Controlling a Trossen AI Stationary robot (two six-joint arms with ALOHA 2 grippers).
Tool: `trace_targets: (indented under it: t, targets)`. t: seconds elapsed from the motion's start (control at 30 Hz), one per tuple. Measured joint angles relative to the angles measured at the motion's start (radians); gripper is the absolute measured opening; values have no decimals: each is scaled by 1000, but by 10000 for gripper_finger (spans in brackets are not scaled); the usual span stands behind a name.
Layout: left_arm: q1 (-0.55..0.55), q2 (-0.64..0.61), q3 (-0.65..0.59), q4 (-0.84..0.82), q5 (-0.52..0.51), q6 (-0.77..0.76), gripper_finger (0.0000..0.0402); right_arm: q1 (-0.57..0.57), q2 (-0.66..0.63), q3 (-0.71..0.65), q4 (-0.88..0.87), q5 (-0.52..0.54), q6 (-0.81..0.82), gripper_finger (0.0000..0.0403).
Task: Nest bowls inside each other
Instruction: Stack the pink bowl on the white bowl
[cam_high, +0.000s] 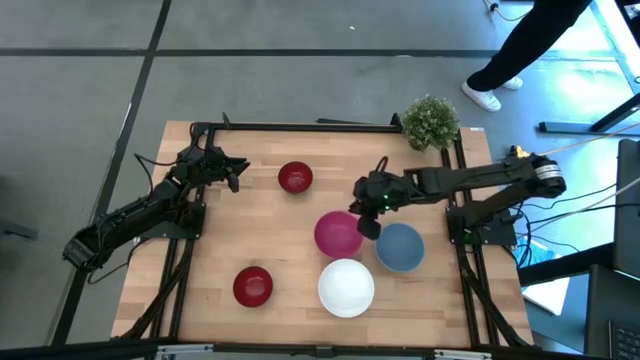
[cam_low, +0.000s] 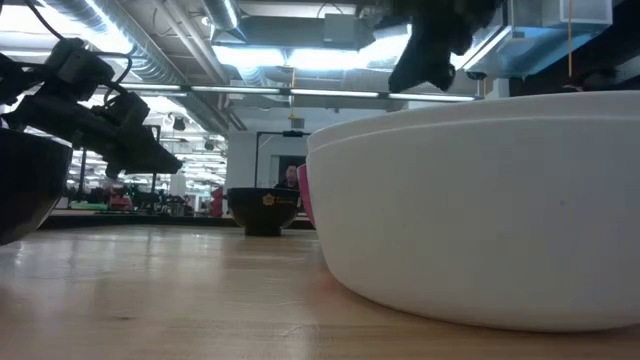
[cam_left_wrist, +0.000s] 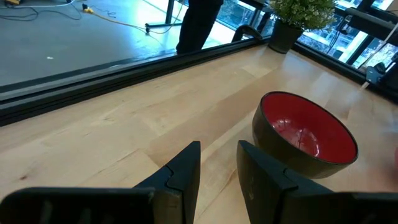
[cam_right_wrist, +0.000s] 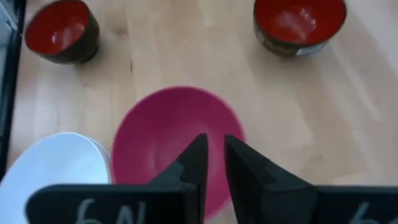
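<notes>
Five bowl positions show on the wooden table in the high view: a magenta-pink bowl (cam_high: 338, 233), a blue bowl (cam_high: 400, 247), a white bowl (cam_high: 346, 287) that seems to show a second rim, and two dark red bowls (cam_high: 295, 178) (cam_high: 252, 286). Each rests on its base. My right gripper (cam_high: 368, 228) hangs over the pink bowl's right part (cam_right_wrist: 174, 143), fingers a narrow gap apart (cam_right_wrist: 215, 155), holding nothing. My left gripper (cam_high: 238, 172) waits open at the far left, just left of the far red bowl (cam_left_wrist: 305, 134).
A small green potted plant (cam_high: 431, 122) stands at the table's far right corner. The pink, blue and white bowls crowd together at the right centre. A black frame (cam_high: 300, 127) runs along the table's far edge. A person's legs (cam_high: 520, 50) show beyond the table.
</notes>
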Motion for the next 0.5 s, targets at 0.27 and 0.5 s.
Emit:
trace_targets:
  t: [0.27, 0.5]
  targets:
    - [0, 0, 0, 1, -12, 0, 99, 11, -21, -186, 267, -85, 116, 55]
    - [0, 0, 0, 0, -34, 0, 99, 17, -21, -251, 274, -79, 176, 55]
